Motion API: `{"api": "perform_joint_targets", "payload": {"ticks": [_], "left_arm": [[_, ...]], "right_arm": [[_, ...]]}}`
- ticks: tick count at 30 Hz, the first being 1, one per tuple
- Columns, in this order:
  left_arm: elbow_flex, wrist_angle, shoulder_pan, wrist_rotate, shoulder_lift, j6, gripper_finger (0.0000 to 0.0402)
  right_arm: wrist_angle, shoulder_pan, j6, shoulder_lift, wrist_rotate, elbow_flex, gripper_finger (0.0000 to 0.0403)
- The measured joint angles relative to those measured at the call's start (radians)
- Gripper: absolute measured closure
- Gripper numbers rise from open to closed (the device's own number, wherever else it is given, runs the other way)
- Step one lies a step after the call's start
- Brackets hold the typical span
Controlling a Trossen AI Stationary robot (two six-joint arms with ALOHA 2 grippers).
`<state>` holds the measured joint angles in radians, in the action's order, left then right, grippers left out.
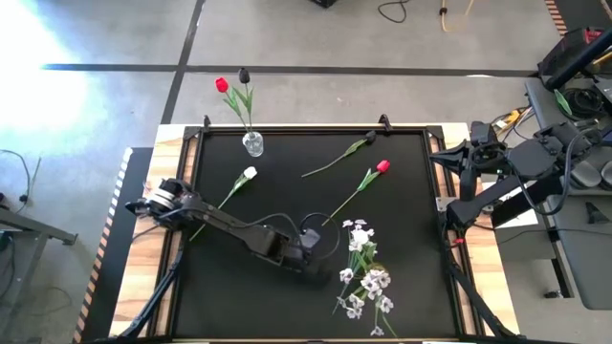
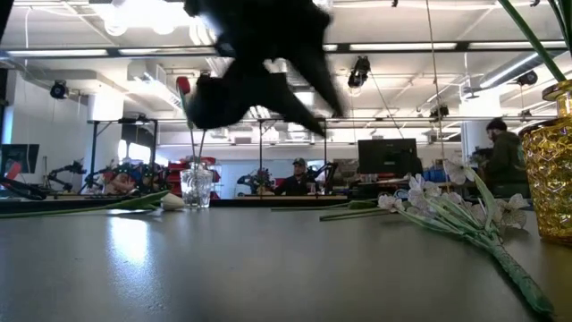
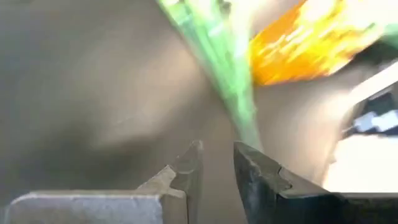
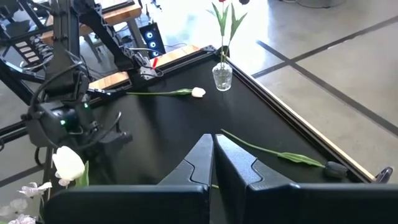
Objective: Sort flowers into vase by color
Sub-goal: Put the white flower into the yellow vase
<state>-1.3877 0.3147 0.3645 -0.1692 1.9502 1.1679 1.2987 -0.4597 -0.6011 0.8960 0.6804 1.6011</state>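
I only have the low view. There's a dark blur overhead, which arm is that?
Observer: The left arm, stretched to mid-table; the left gripper hovers beside the blossom sprays.
Operator: What's in the glass vase?
Observer: A red tulip and a dark tulip.
Operator: And the right gripper?
Observer: Shut, parked off the table's right edge.
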Motion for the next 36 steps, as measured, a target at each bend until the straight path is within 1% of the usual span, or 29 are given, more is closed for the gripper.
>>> {"api": "perform_joint_targets", "payload": {"ticks": [2, 5, 6, 8, 11, 14, 18, 24, 27, 31, 34, 36], "left_arm": [[0.035, -0.163, -0.006, -0.004, 0.017, 0.030, 0.0330], [0.085, -0.357, -0.016, -0.020, 0.048, 0.082, 0.0350], [0.100, -0.393, -0.020, -0.037, 0.058, 0.102, 0.0360], [0.111, -0.413, -0.028, -0.081, 0.078, 0.135, 0.0376], [0.108, -0.408, -0.040, -0.124, 0.101, 0.156, 0.0386], [0.072, -0.415, -0.050, -0.124, 0.133, 0.113, 0.0374], [0.004, -0.418, -0.061, -0.109, 0.182, 0.059, 0.0333], [-0.064, -0.418, -0.066, -0.119, 0.261, 0.049, 0.0264], [-0.103, -0.419, -0.067, -0.120, 0.306, 0.050, 0.0244], [-0.186, -0.405, -0.068, -0.119, 0.355, 0.041, 0.0236], [-0.267, -0.285, -0.068, -0.134, 0.389, 0.022, 0.0235], [-0.328, -0.152, -0.068, -0.161, 0.409, 0.019, 0.0237]], "right_arm": [[0.000, 0.000, 0.000, 0.002, 0.000, 0.000, 0.0394], [-0.001, 0.000, 0.000, 0.007, 0.000, 0.000, 0.0394], [-0.002, 0.000, 0.000, 0.009, 0.000, 0.000, 0.0394], [-0.002, 0.000, 0.000, 0.011, 0.000, 0.000, 0.0394], [-0.002, 0.000, 0.000, 0.016, 0.000, 0.000, 0.0394], [-0.002, 0.000, 0.000, 0.019, 0.000, 0.000, 0.0394], [-0.003, 0.000, -0.001, 0.023, 0.000, 0.000, 0.0394], [-0.004, 0.000, -0.001, 0.024, 0.000, 0.000, 0.0394], [-0.006, 0.000, -0.001, 0.024, 0.001, 0.000, 0.0394], [-0.006, 0.000, -0.001, 0.024, 0.000, 0.000, 0.0394], [-0.006, 0.000, -0.001, 0.023, 0.001, 0.000, 0.0394], [-0.006, 0.000, -0.001, 0.023, 0.001, 0.000, 0.0394]]}}
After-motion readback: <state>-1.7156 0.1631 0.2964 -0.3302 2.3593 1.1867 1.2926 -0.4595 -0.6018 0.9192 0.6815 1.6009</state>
